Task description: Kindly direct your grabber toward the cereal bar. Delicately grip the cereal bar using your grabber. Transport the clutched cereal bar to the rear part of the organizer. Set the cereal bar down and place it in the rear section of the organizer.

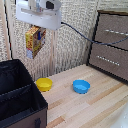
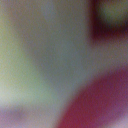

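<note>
Wooden table (image 1: pixel 95 107), organizer (image 1: pixel 20 95) compartments seemingly bare; tool (image 1: pixel 36 26) pinching cereal bar (image 1: pixel 34 42) aloft; wrist view blurred

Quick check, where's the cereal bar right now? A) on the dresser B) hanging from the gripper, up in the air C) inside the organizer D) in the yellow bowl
B: the cereal bar hangs under the gripper, high above the organizer and yellow bowl.

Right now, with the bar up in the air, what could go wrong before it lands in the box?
1. The cereal bar hangs tilted below the gripper, seemingly held by its top edge; it could slip or swing.
2. It hangs above the organizer's far edge, so dropped now it might miss.
3. The wrist view is a blur, so no grip check.
</note>
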Available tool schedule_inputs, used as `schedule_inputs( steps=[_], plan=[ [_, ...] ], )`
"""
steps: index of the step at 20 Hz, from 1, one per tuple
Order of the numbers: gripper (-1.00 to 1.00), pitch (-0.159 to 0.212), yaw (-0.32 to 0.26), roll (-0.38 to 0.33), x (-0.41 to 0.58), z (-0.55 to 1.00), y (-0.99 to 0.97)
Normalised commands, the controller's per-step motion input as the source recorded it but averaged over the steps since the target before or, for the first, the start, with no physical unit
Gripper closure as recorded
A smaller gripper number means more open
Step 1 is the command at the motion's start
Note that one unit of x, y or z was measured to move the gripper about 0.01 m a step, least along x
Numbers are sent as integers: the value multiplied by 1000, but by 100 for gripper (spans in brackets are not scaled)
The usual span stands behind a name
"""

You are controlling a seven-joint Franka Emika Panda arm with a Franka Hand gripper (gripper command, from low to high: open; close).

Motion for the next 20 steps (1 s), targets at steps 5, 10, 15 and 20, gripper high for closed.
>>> schedule_inputs(
  steps=[5,10,15,20],
  plan=[
    [100,91,-123,193,77,295,426],
    [100,97,-145,151,246,243,453],
    [100,93,-171,82,335,5,478],
    [100,91,-172,76,354,0,474]
  ],
)
